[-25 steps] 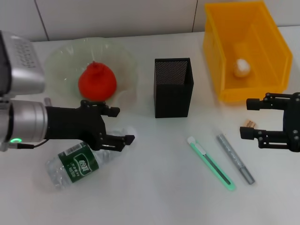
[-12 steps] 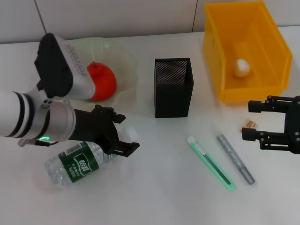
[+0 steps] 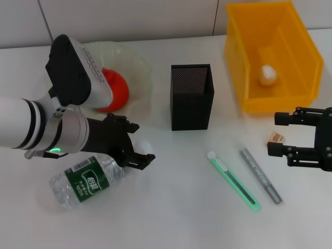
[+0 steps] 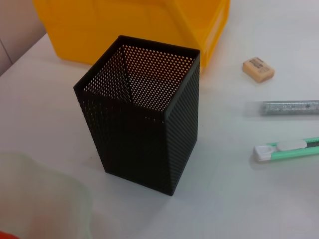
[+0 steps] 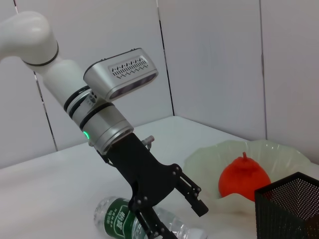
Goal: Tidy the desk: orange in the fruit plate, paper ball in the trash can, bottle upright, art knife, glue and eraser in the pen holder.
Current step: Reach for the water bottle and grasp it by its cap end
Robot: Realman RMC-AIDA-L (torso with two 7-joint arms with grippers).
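Note:
A clear bottle with a green label lies on its side at the front left. My left gripper is open, its fingers on either side of the bottle's neck end. The orange sits in the clear fruit plate. The paper ball lies in the yellow bin. My right gripper is open, level with the eraser. The green art knife and grey glue stick lie in front of the black mesh pen holder.
The left wrist view shows the pen holder with nothing in it, the eraser, the glue stick and the knife. The right wrist view shows the bottle and the orange.
My left arm has swung forward and rolled its wrist, bringing the open gripper lower by the bottle's neck. The right gripper has barely moved.

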